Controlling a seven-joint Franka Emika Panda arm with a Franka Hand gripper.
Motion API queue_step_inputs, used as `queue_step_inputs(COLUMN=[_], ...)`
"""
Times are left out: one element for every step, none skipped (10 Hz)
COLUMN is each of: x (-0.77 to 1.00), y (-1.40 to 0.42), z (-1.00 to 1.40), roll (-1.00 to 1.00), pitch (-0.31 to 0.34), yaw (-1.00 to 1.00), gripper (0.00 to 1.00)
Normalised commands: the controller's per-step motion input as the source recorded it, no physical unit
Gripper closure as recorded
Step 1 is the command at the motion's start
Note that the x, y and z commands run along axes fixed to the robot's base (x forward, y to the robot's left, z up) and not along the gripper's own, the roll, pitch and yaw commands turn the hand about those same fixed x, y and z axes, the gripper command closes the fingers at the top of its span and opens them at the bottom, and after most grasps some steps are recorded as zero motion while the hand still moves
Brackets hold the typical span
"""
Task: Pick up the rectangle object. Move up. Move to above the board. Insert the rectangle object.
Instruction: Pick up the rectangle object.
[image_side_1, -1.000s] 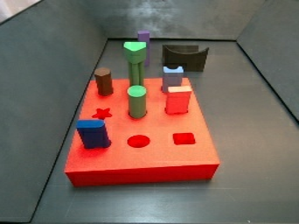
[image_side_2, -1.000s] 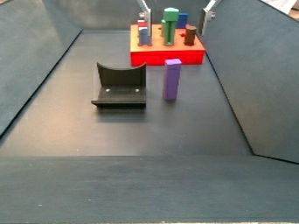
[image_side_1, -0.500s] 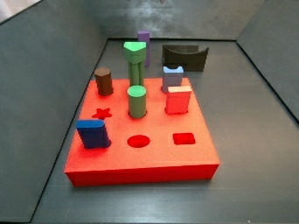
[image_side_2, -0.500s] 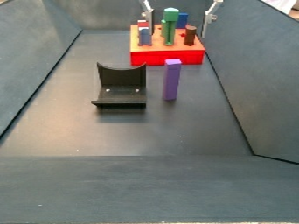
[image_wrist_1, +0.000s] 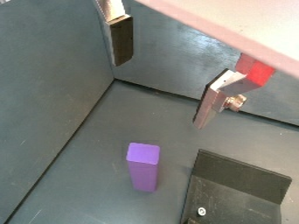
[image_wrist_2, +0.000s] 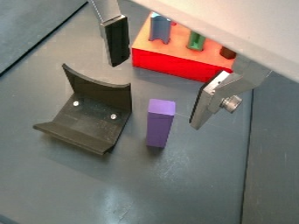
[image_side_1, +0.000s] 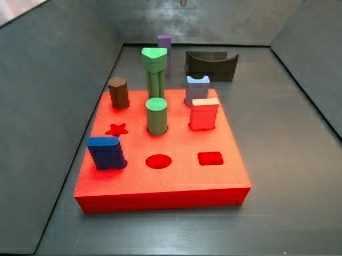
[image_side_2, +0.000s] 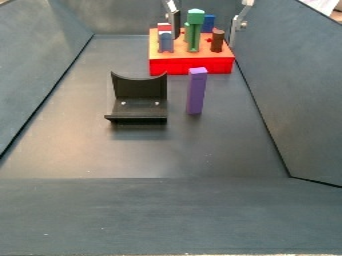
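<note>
The rectangle object, a slim purple block, stands upright on the dark floor in both wrist views (image_wrist_1: 143, 164) (image_wrist_2: 160, 122) and in both side views (image_side_2: 197, 90) (image_side_1: 163, 43). It stands beside the fixture, off the board. The board is a thick red slab (image_side_1: 181, 180) (image_side_2: 191, 65) (image_wrist_2: 176, 59). My gripper (image_wrist_1: 167, 70) (image_wrist_2: 163, 70) is open and empty, high above the floor. The block lies below and just short of the gap between the fingers (image_wrist_2: 115, 39). Only the fingertips (image_side_2: 242, 10) show at the top edge of a side view.
The fixture (image_side_2: 136, 98) (image_wrist_2: 87, 114) (image_wrist_1: 239, 192) (image_side_1: 213, 65) stands beside the purple block. The board carries green pegs (image_side_1: 156, 115), a brown cylinder (image_side_1: 119, 93), a dark blue block (image_side_1: 106, 153), a red block (image_side_1: 203, 113) and a pale blue piece (image_side_1: 198, 86). Sloping grey walls enclose the floor.
The fingertips at the top of a side view have shifted slightly. The purple block, the fixture and the board have not moved.
</note>
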Motion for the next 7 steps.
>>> queue_step_inputs(x=[0.0,0.0,0.0,0.0,0.0,0.0,0.0], y=[0.0,0.0,0.0,0.0,0.0,-0.01,-0.04], z=[-0.27,-0.27,-0.28,-0.27,-0.27,-0.15,-0.11], roll=[0.0,0.0,0.0,0.0,0.0,-0.05,-0.08], pitch=[-0.01,-0.007,-0.006,-0.004,0.0,-0.043,-0.08], yaw=[-1.0,-1.0,-1.0,-1.0,-1.0,-1.0,-1.0], gripper=[0.0,0.0,0.0,0.0,0.0,0.0,0.0])
